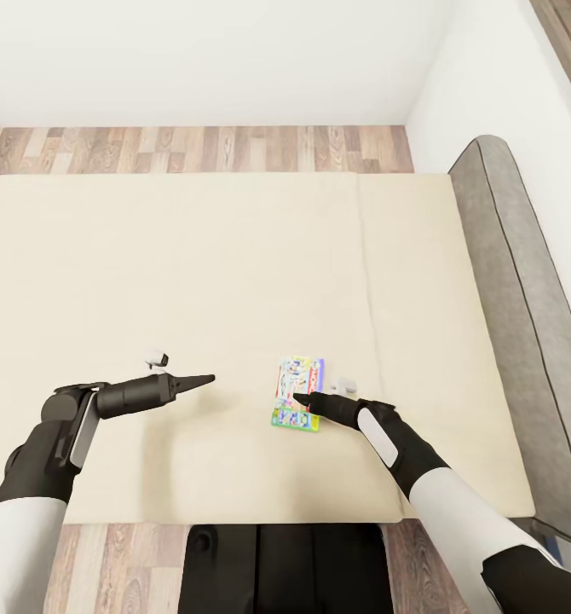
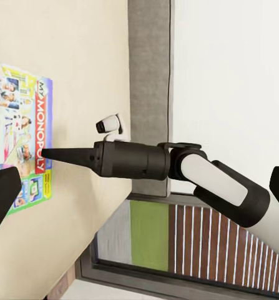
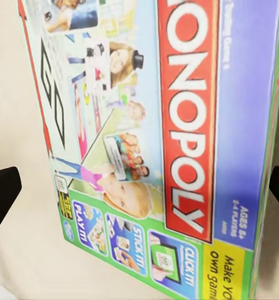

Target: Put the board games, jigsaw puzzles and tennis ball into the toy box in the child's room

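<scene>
A board game point(image 3: 158, 137) box lies flat on the cream bed point(image 3: 14, 112), its cover close under the camera. A red band running from twelve toward five o'clock reads "ONOPOLY", with cartoon figures beside it. Dark blurred shapes at three and nine o'clock are probably the right gripper's fingertips point(image 3: 2, 194), spread wide.

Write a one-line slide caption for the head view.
Right gripper reaches onto a Monopoly board game lying on the cream bed, while the left gripper hovers alongside.
</scene>
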Motion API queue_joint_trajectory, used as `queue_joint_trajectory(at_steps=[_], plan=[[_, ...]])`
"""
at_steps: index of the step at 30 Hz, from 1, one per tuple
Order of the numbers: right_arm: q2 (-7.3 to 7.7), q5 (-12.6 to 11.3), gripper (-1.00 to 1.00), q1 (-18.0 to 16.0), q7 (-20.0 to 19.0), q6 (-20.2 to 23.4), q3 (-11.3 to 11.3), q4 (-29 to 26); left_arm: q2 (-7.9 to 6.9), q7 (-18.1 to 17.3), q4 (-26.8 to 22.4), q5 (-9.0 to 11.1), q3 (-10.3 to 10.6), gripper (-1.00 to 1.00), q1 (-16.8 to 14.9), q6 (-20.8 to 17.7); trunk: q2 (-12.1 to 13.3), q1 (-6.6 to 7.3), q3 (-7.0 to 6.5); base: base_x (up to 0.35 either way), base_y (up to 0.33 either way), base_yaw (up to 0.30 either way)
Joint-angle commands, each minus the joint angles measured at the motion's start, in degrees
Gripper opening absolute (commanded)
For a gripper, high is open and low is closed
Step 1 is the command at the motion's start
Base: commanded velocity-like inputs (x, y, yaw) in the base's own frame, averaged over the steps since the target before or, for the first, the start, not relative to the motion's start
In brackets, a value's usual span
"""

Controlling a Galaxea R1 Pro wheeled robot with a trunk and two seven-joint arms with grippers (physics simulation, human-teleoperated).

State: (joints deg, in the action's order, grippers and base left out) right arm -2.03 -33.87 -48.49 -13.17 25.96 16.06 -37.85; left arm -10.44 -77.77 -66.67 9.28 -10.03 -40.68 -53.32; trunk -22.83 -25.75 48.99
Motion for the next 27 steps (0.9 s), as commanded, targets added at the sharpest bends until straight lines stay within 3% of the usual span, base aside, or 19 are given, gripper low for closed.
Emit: queue_joint_trajectory(at_steps=[1,27], plan=[[0.01,-0.2,1.00,0.0,0.0,0.2,0.0,0.0,-0.02,-0.1,0.0,0.1,0.0,1.00,0.0,-0.6,-0.1,-0.03,0.06,0.000,0.027,0.000],[0.01,-0.2,1.00,0.0,0.0,0.2,0.1,0.0,-0.02,-0.1,0.0,0.1,0.0,1.00,0.0,-0.6,-0.1,-0.03,0.06,0.000,0.055,0.000]])
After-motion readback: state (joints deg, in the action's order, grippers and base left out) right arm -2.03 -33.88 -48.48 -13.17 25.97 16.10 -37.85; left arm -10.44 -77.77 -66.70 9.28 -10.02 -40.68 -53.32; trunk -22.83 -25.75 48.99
